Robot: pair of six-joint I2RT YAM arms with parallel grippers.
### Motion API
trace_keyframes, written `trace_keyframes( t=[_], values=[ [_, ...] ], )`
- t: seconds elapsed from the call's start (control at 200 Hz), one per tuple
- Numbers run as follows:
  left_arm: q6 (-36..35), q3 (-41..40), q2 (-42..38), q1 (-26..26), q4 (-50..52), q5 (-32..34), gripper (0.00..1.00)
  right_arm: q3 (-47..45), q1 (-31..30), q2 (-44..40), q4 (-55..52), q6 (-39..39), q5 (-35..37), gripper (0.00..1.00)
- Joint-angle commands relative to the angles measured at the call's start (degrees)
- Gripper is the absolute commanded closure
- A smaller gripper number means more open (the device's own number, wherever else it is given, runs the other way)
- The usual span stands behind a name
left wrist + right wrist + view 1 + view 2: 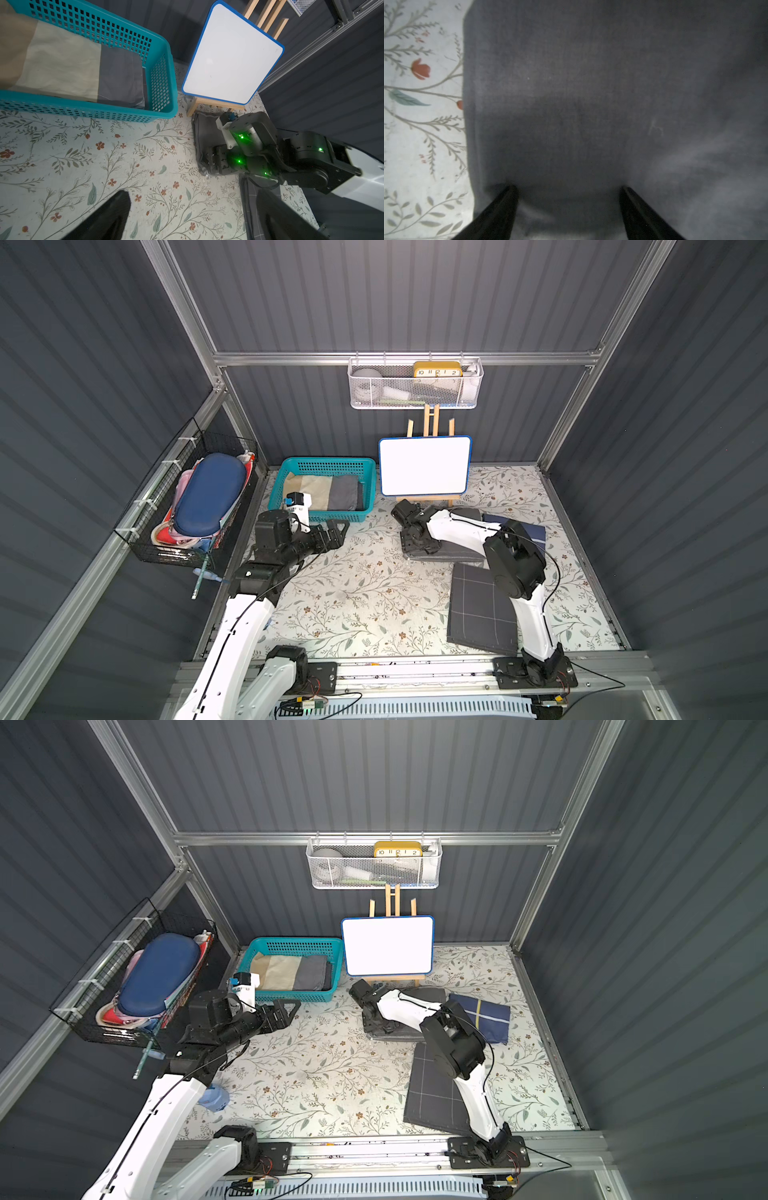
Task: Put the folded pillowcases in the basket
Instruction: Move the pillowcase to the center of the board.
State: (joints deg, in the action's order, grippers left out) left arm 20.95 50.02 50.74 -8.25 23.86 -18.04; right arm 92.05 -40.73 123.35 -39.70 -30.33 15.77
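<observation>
One teal basket (328, 461), far left, holds folded cloth (320, 489). Three lie right on the floral tabletop (353, 597): grey pillowcase (451, 554), navy one (524, 531), checked one (478, 610). The right hand (415, 545) presses spread fingers (500, 212) into the grey pillowcase; whether it grips, I cannot tell. The left hand (338, 533) gapes empty. Dark ribbed walls (415, 302).

Pillowcase: plain dark grey folded fabric pillowcase (453, 554), a flat rectangle, its surface slightly rumpled (591, 93).
Pillowcase place: lying flat just in front of the white blue-framed whiteboard (424, 466), outside the basket.
Basket: teal rectangular plastic basket (328, 467) with perforated walls (160, 83) and a flared rim, upright.
Basket place: just left of the whiteboard in both top views.
Basket contents: folded cloth in tan, cream and grey (343, 491), lying flat.
</observation>
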Motion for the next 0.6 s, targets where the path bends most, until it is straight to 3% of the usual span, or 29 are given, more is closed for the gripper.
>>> trace_keyframes(
  t=[0.0,0.385,0.595],
  values=[
    [1.41,-3.21,-1.3,0.1,-0.31,-0.9,0.0,-1.28,-0.45,-0.18,0.43,0.48,-5.14,0.18],
    [5.37,-10.52,-1.17,0.12,-2.39,0.03,0.0,-9.54,-9.46,-4.66,2.38,-3.48,-5.79,0.2],
    [7.42,-13.26,0.37,0.09,-1.29,1.12,0.0,-8.27,-16.92,-4.83,4.0,-7.41,-8.01,0.2]
  ],
)
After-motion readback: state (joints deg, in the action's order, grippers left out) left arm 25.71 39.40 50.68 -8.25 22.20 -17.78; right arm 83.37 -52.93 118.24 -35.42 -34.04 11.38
